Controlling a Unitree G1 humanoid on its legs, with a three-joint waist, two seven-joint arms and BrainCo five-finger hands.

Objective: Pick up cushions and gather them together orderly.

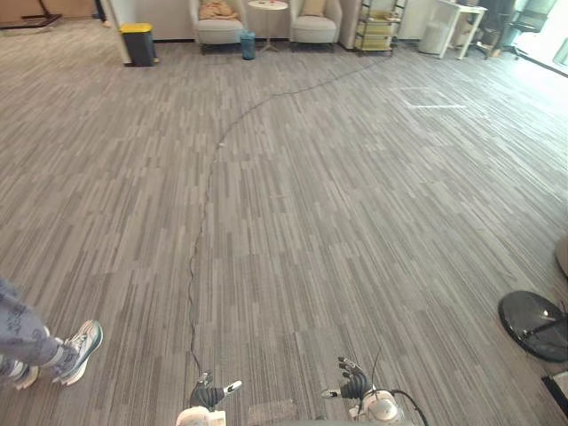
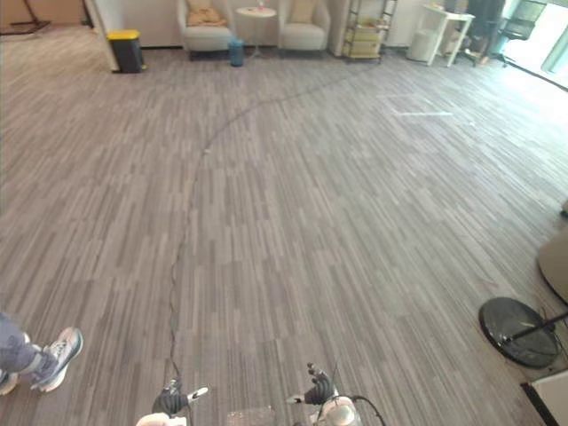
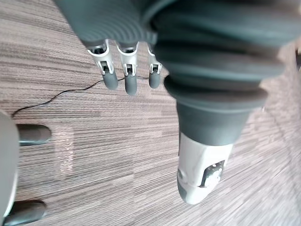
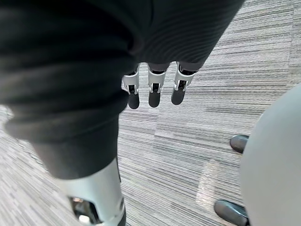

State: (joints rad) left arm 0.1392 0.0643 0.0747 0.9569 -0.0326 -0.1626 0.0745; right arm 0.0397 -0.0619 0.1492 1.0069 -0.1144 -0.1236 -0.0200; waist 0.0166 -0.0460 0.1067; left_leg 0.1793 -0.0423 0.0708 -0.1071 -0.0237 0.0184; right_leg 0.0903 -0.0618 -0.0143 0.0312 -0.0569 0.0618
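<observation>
Far across the room, a tan cushion (image 1: 217, 11) lies on the left armchair (image 1: 218, 32), and a second tan cushion (image 1: 312, 7) leans on the seat back of the right armchair (image 1: 316, 29). My left hand (image 1: 209, 395) and right hand (image 1: 353, 383) hang low at the near edge of the view, far from both cushions. In the wrist views, the left hand's fingers (image 3: 130, 75) and the right hand's fingers (image 4: 155, 92) point down at a slant over grey carpet. Both hands are open and hold nothing.
A person's leg and sneaker (image 1: 78, 351) stand close at my left. A black round base (image 1: 532, 324) lies on the floor at the right. At the back are a yellow-lidded bin (image 1: 138, 43), a round side table (image 1: 267, 7), a shelf (image 1: 377, 27) and a white table (image 1: 453, 22).
</observation>
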